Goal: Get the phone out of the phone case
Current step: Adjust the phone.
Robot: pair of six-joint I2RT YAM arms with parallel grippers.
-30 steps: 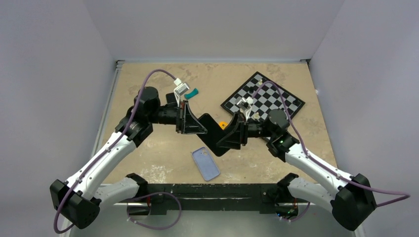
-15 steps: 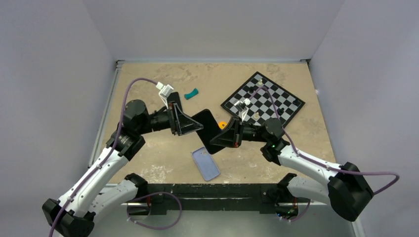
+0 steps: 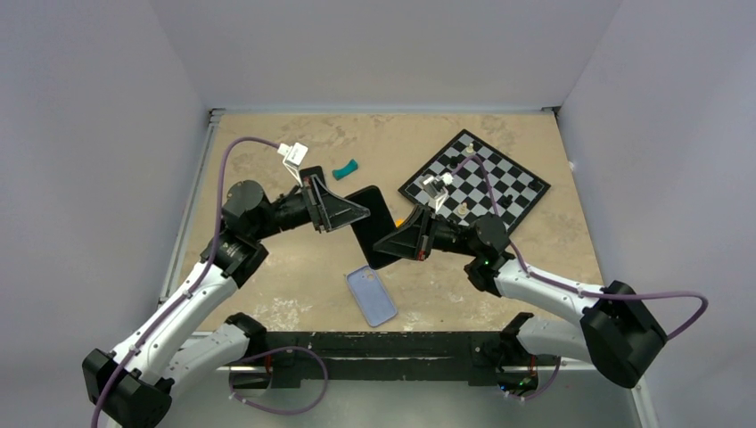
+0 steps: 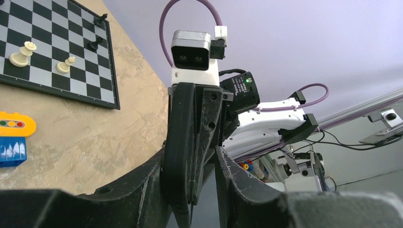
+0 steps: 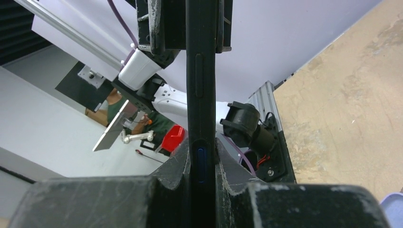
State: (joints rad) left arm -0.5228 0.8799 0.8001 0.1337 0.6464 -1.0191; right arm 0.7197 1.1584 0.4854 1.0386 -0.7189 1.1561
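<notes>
The black phone (image 3: 373, 227) hangs in the air over the middle of the table, between my two grippers. My right gripper (image 3: 385, 242) is shut on its lower right end; in the right wrist view the phone (image 5: 201, 95) runs edge-on straight up from the right gripper (image 5: 201, 152). My left gripper (image 3: 359, 214) straddles the upper left end with its jaws open. In the left wrist view the phone (image 4: 183, 156) rests against one finger, with a gap to the other, inside the left gripper (image 4: 190, 159). The light blue phone case (image 3: 371, 296) lies empty on the table below.
A chessboard (image 3: 474, 178) with a few pieces sits at the back right. A small teal piece (image 3: 344, 168) lies behind the left gripper. An orange and blue toy block (image 4: 12, 137) sits near the board, partly hidden from above. The arms' base rail (image 3: 383, 343) runs along the near edge.
My right gripper has shut on the phone and my left gripper's jaws have parted. Both arms and the phone have shifted slightly toward the back.
</notes>
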